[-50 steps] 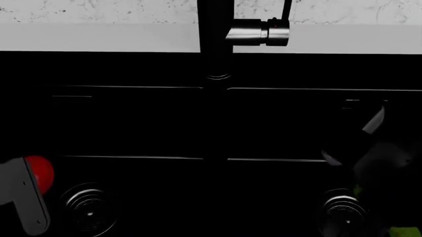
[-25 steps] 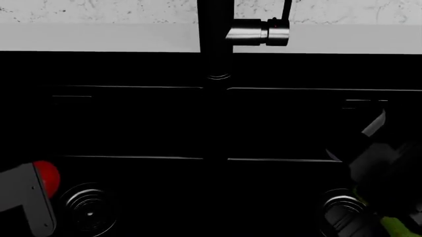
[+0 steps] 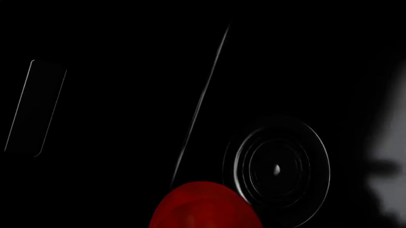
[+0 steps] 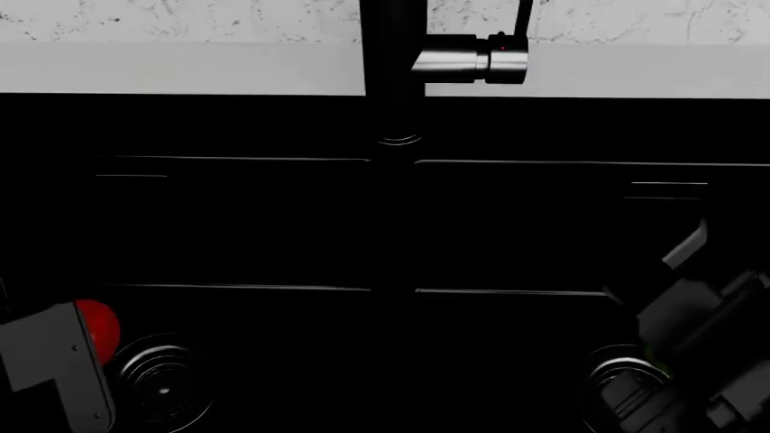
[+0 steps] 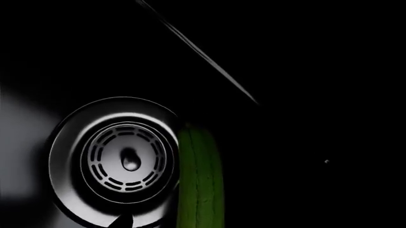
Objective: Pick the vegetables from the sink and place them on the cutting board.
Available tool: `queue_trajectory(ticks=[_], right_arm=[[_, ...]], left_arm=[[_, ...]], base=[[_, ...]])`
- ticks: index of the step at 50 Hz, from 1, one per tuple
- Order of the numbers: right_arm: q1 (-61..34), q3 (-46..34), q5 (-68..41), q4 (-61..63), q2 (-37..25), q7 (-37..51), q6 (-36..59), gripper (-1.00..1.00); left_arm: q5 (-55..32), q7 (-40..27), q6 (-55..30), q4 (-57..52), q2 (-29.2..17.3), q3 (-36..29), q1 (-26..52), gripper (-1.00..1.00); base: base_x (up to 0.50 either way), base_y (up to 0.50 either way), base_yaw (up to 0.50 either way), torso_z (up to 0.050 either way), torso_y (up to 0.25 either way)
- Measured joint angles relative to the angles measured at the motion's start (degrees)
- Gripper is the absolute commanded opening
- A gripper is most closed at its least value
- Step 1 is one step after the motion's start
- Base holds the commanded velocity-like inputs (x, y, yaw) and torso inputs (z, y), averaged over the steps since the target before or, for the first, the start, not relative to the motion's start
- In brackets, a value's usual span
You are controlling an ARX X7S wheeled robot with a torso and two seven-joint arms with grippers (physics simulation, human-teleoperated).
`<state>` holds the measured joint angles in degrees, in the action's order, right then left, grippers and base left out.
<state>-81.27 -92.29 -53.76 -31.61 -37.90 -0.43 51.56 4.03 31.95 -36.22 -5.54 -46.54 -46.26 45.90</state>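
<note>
The red tomato (image 4: 101,323) sits in the jaws of my left gripper (image 4: 87,332) just above the left basin of the black sink (image 4: 265,225), beside the left drain (image 4: 162,383). It fills the near edge of the left wrist view (image 3: 206,208); the fingers are lost in the dark. The green cucumber (image 5: 200,180) lies next to the right drain (image 5: 127,159) in the right wrist view. My right gripper (image 4: 655,365) hangs low over it and hides it in the head view. The cutting board is out of view.
The tall black faucet (image 4: 391,72) with its metal spout (image 4: 470,59) stands at the back centre, in front of a pale counter strip (image 4: 180,68). A dark divider (image 4: 391,289) separates the two basins. The right drain (image 4: 619,379) shows by my right arm.
My left gripper has moved right and slightly down with the tomato. My right arm has dropped lower over the right drain, covering the cucumber in the head view.
</note>
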Motion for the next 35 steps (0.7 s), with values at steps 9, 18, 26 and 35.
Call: queue_trajectory(ticks=[9,18,26,35], right_arm=[[3.54,0.08,1.85,-7.62,2.85,-1.36,-5.32,1.0],[5.62,0.48,2.12,-9.86,2.44,-0.66,-7.04,1.0],[6.98,0.53,2.61,-12.79,2.81,-1.02,-8.52,1.0],[8.5,-1.29,0.05,-24.74,7.11,-5.17,-14.25,1.0]], left_arm=[[0.13,-0.08,-0.6,-0.09,0.26,-0.23,-0.06,-1.0],[0.31,-0.19,-0.03,1.24,1.07,-0.65,0.15,-1.0],[0.37,-0.59,1.13,2.96,1.57,-0.83,-0.01,-1.0],[0.78,-0.5,-1.13,1.34,1.58,-1.09,0.17,-1.0]], base=[[0.04,0.0,0.0,0.0,0.0],[0.04,0.0,0.01,0.0,0.0],[0.05,0.0,0.01,0.0,0.0],[0.04,0.0,0.0,-0.002,0.0]])
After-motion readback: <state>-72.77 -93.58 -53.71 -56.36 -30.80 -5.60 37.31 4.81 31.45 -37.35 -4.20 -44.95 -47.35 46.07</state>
